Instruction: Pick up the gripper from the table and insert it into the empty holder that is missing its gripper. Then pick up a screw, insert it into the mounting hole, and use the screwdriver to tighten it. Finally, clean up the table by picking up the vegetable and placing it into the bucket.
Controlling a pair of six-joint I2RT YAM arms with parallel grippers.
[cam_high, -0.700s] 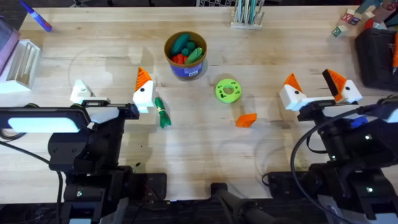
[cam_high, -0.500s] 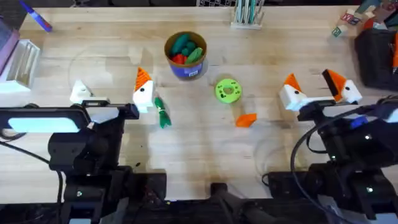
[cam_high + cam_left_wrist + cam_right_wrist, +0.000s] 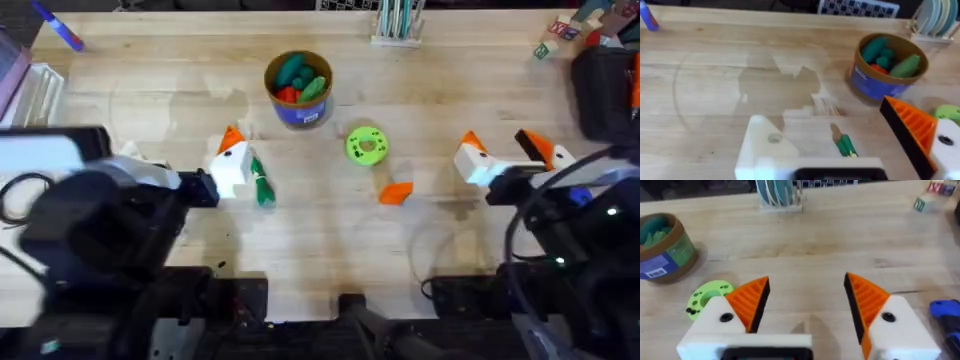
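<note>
Progress so far, as we judge it: nothing done yet. Overhead: the gripper (image 3: 396, 192) tip, the loose orange wedge, lies on the bench (image 3: 330, 250) near the middle, just below a lime-green disc (image 3: 366, 145), untouched. We see the left gripper (image 3: 180, 165) w/ one orange-tipped finger by the vegetable (image 3: 261, 182) and its other side a plain white block, the holder (image 3: 130, 152), partly hidden by the arm; fingers spread wide, grasping nothing. The right gripper (image 3: 505, 155) sits at the right, both orange tips on, fingers apart and empty. The bucket (image 3: 298, 88) stands toward the back, already w/ toy veg inside, but the dark-green vegetable is on the bench, touching or just beside the left arm's tipped finger; can't tell which. Left wrist view: the holder (image 3: 765, 145) shows bare, no tip, a small hole in its top; the vegetable (image 3: 845, 145) lies between the two fingers; the bucket (image 3: 887, 67) is beyond. Right wrist view: right gripper (image 3: 807, 302) released, nothing between the tips; a blue object (image 3: 946, 311) at the edge, maybe the screwdriver, we can't tell. No screw we can make out. So all is left: insert tip, screw, tighten, bin the veg.
</note>
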